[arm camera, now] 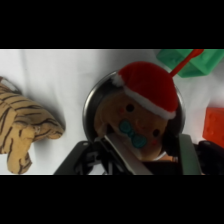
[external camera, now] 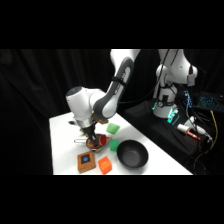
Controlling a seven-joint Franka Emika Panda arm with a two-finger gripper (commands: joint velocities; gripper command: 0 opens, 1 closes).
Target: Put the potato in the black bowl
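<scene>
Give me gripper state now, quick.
Gripper: down at the silver pan, over a brown toy with a red hat; mostly open; whether it is closing cannot be told.

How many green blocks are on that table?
2, maybe more behind the arm. One green block lies past the tool; the other green block sits beside the black bowl.

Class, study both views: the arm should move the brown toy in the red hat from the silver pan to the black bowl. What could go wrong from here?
1. The brown toy lies inside the silver pan, so the gripper might catch the rim and drag or tip the pan.
2. A green block sits between the pan and the black bowl; a low carry could knock it.
</scene>
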